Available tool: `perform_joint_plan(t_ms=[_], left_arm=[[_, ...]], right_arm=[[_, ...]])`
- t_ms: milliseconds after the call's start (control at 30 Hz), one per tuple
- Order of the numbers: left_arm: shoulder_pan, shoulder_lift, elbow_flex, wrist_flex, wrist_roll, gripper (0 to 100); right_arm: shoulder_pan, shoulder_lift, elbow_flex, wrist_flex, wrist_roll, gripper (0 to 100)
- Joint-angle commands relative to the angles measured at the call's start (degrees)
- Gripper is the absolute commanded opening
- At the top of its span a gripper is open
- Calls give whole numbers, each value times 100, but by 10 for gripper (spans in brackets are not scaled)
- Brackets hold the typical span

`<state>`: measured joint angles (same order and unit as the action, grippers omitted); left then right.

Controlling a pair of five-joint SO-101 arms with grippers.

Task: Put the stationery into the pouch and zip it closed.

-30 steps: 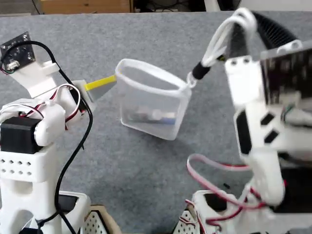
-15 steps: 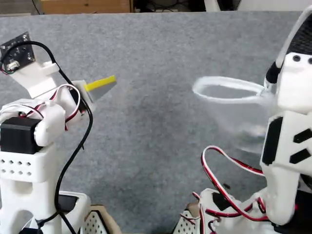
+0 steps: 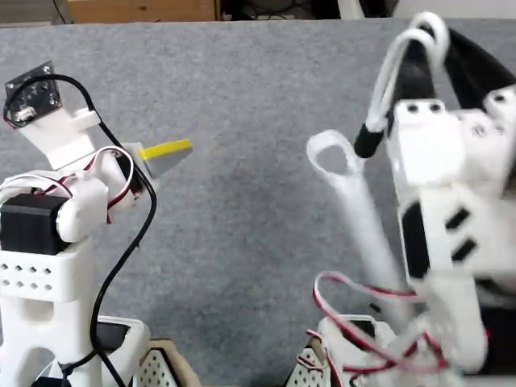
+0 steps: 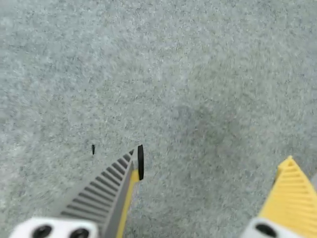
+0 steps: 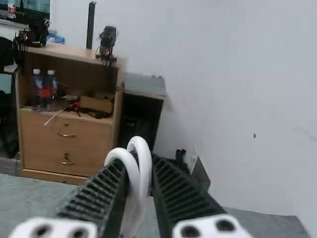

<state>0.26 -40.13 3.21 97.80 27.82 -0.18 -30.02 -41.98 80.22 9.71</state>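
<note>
Two jobs here: my right end effector [image 5: 140,167] pinches the clear pouch [image 3: 359,210] by its cord loop so it hangs above the table [image 3: 242,97]. My left end effector [image 4: 212,157] is open and empty, maybe ready to zip.

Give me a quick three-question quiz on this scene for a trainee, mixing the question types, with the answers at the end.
1. Which hand clamps the white cord loop of the clear plastic pouch, left or right?
2. True or false: the left hand, with yellow-tipped fingers, holds a pen.
3. What lies under the left hand? A) grey tabletop B) a pencil C) a ruler
Key: 1 right hand; 2 false, it is open and empty; 3 A.
</note>
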Motion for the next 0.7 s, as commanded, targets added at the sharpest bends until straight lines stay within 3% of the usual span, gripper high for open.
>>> perform_joint_plan(t_ms=[0, 167, 667], left_arm=[[-31, -18, -189, 149, -53, 414], [-4, -62, 48, 185, -62, 415], [470, -18, 611, 167, -26, 470]], right_arm=[[-343, 286, -4, -9, -105, 12], [-703, 646, -22, -123, -105, 12], [-721, 936, -22, -870, -105, 12]])
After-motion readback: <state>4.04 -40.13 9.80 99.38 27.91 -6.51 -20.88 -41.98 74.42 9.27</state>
